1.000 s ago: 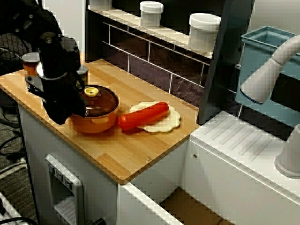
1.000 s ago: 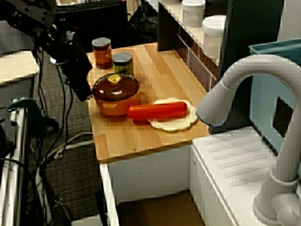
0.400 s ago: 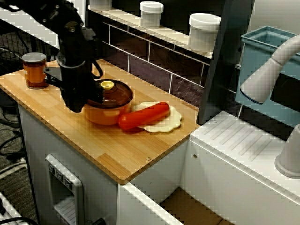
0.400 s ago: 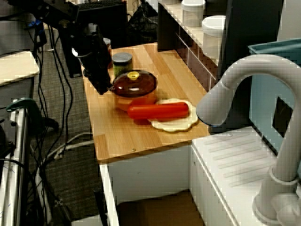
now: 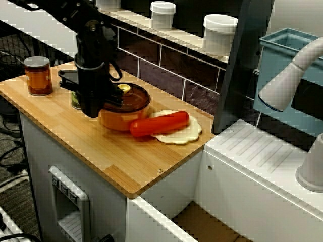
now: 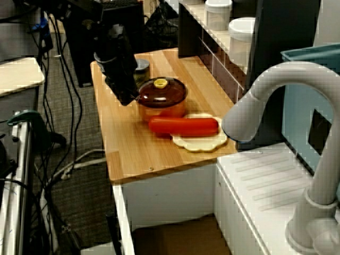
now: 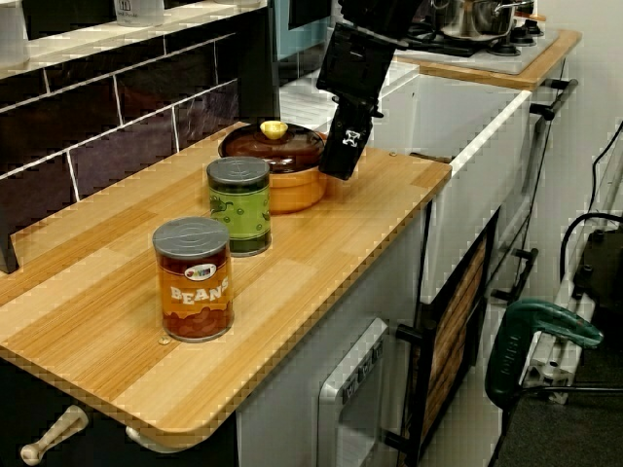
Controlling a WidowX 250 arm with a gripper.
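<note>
The claw (image 5: pixel 92 110) is lowered at the side of the pot (image 5: pixel 123 115) and is set right against its orange wall. In the view from the cans' end, the claw (image 7: pixel 343 161) is seen on the side of the pot (image 7: pixel 282 185) that faces the counter's front edge. Whether the fingers are apart or together cannot be told, as only a black block is shown in all three views. The pot is stood about in the middle of the wooden counter (image 5: pixel 116 161), with a brown lid (image 5: pixel 132 98) on it and a yellow knob (image 5: pixel 123 88) on top. A red sausage (image 5: pixel 159 124) is laid just beside the pot, away from the claw, half upon a pale flat disc (image 5: pixel 186 135). On the opposite side a green can (image 7: pixel 239 206) is placed near the pot, and a beans can (image 7: pixel 194 279) further off, toward the counter's end. White jars (image 5: pixel 163 14) are kept on the shelf above.
</note>
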